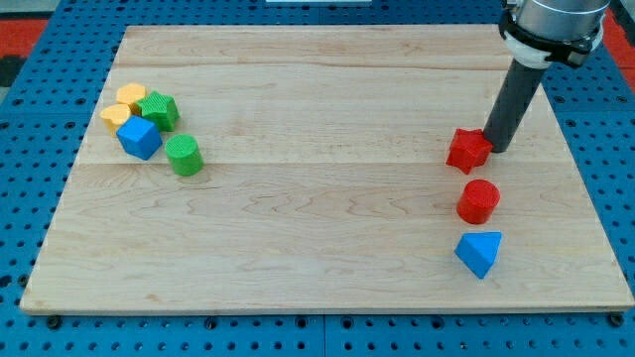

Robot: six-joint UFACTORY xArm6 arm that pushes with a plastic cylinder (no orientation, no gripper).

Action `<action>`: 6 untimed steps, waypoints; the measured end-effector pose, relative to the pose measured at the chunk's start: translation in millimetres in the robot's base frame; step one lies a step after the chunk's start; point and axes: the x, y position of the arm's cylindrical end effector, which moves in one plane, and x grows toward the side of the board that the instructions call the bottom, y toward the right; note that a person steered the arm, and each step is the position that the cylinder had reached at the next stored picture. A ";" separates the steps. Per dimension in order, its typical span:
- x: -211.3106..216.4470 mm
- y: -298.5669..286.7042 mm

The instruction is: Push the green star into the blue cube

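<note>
The green star (159,109) lies near the board's left edge, touching the blue cube (139,138) just below and to its left. My tip (498,149) is far off on the view's right, right beside the red star (468,150). The tip is nowhere near the green star or the blue cube.
Two yellow blocks (122,105) sit against the green star and blue cube at the upper left. A green cylinder (184,156) stands right of the blue cube. A red cylinder (478,201) and a blue triangular block (480,253) lie below the red star. The wooden board (317,268) rests on a blue pegboard.
</note>
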 end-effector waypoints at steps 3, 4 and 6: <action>-92.4 -228.9; -52.4 -358.5; -32.3 -359.3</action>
